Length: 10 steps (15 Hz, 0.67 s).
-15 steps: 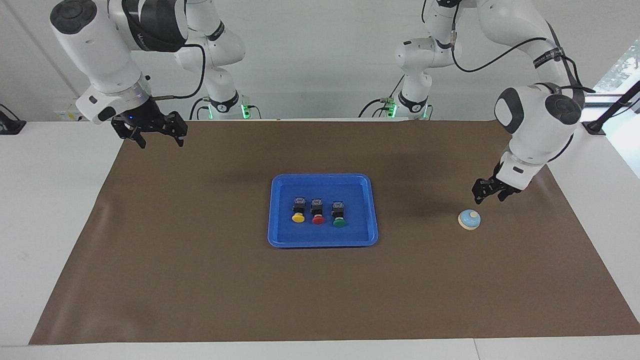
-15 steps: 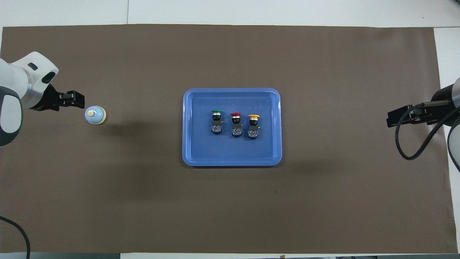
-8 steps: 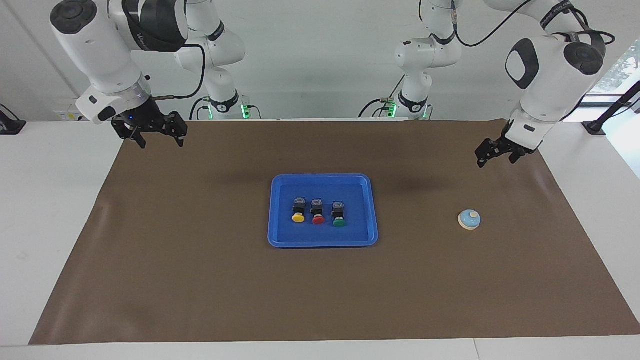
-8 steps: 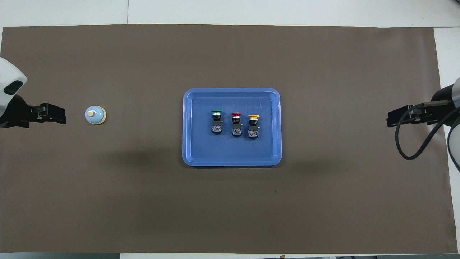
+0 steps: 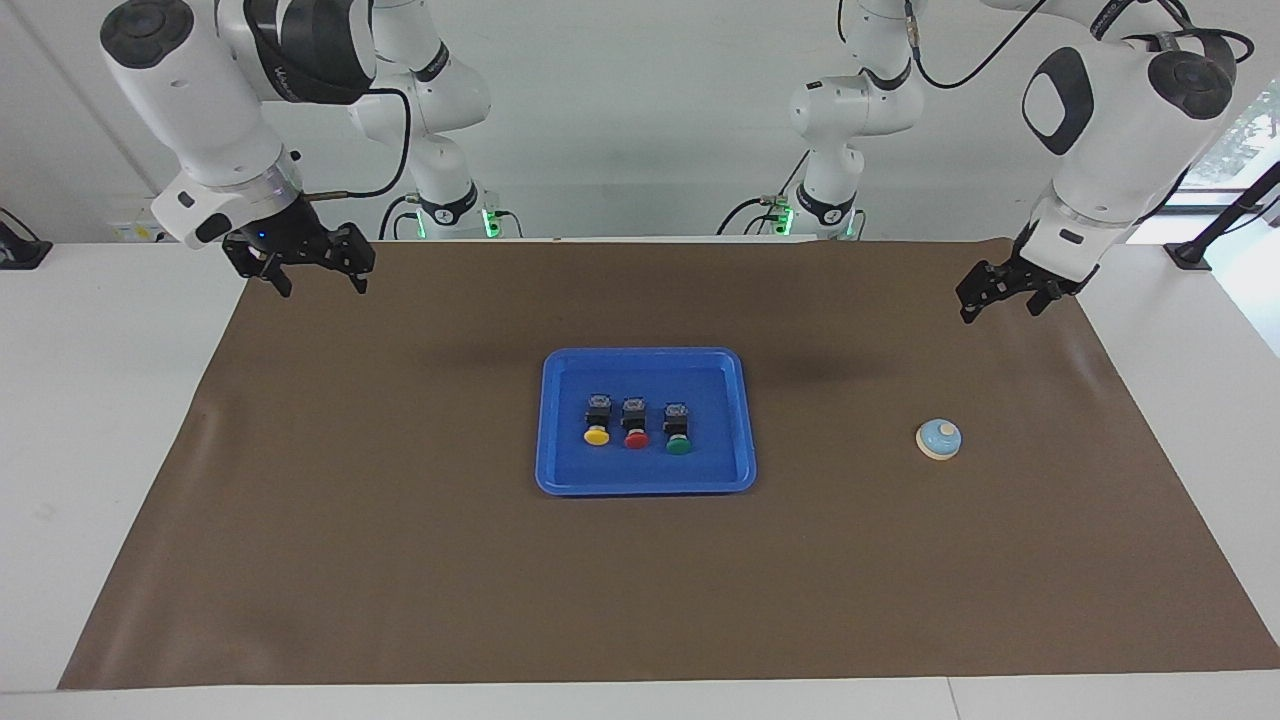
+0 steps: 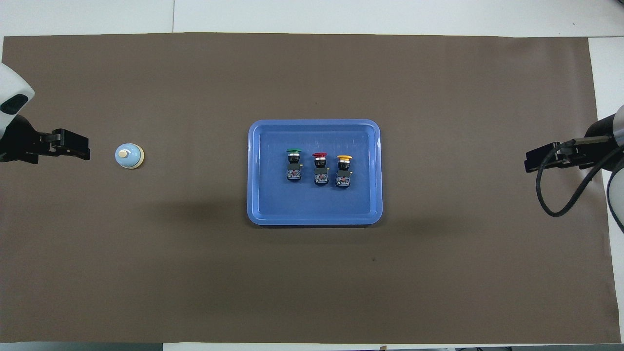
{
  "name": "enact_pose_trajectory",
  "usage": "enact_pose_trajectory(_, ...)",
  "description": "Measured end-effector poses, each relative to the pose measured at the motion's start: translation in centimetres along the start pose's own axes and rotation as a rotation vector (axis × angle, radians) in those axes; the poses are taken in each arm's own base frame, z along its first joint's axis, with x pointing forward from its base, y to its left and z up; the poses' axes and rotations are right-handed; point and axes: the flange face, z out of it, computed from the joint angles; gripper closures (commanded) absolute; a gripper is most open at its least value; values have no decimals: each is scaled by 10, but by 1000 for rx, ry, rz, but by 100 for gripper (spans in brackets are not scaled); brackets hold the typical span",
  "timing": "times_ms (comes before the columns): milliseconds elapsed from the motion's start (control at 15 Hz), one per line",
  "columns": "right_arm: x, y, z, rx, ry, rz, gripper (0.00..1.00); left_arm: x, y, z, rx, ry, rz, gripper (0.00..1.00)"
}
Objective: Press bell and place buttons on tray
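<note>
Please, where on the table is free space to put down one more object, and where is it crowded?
The brown mat is bare between the tray and the bell, also from the tray toward the right arm's end. Inside the tray, bare floor surrounds the three buttons, which sit close in one row. Both grippers hang raised over the mat's ends.

Brown mat on white table

A large rectangular brown mat [image 5: 400, 560] lies flat, covering most of the white table [image 5: 90, 400].
</note>
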Motion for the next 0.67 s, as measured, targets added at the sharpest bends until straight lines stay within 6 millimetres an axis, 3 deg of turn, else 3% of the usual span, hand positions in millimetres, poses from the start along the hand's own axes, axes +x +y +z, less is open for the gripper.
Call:
enact_pose_trajectory(133, 0, 0, 0, 0, 0, 0, 0, 2, 7, -1, 0, 3, 10, 0)
enact_pose_trajectory(400, 0, 3, 0, 0, 0, 5, 0, 3, -5, -5, 0, 11, -11, 0)
enact_pose_trajectory(667, -2, 30, 0, 3, 0, 55, 0, 5, -13, -17, -2, 39, -26, 0)
